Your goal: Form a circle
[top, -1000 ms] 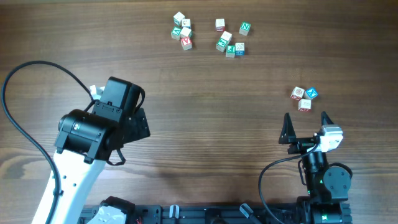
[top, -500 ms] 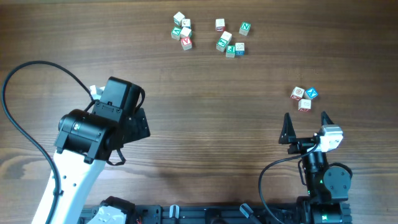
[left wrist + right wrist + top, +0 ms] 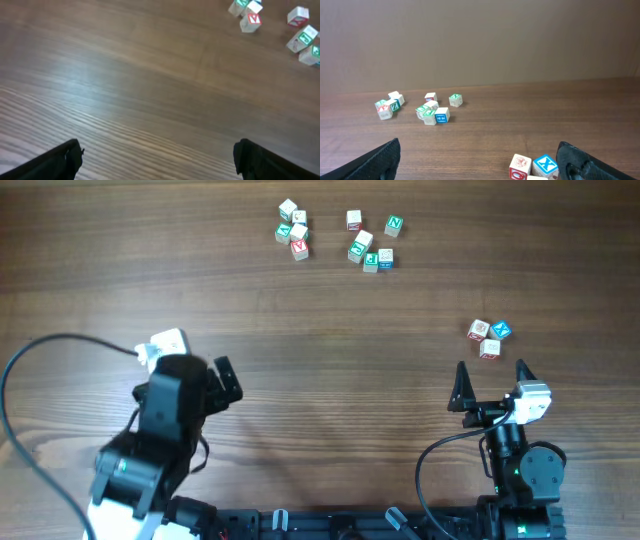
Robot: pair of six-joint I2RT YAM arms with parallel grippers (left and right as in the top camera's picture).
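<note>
The circle's cubes form a tight group of three at the right of the table: a blue-marked cube [image 3: 501, 330] and two pale red-marked cubes [image 3: 480, 329] [image 3: 489, 348]. My right gripper [image 3: 491, 370] stands open just in front of them, empty. In the right wrist view [image 3: 479, 162], the red-marked cube [image 3: 520, 166] and the blue X cube [image 3: 545, 164] lie between the fingers, close to the right one. My left gripper [image 3: 195, 370] is open and empty at the near left, far from the group. Its wrist view [image 3: 157, 160] holds only bare wood between the fingers.
A loose scatter of letter cubes lies at the far middle of the table: one cluster [image 3: 292, 228] and a second with green-marked cubes [image 3: 370, 242]. The same cubes appear in the left wrist view [image 3: 250, 21] and the right wrist view [image 3: 432, 114].
My left arm has drawn back toward the near edge, its gripper lower in the overhead view. The right arm and all cubes have stayed put.
</note>
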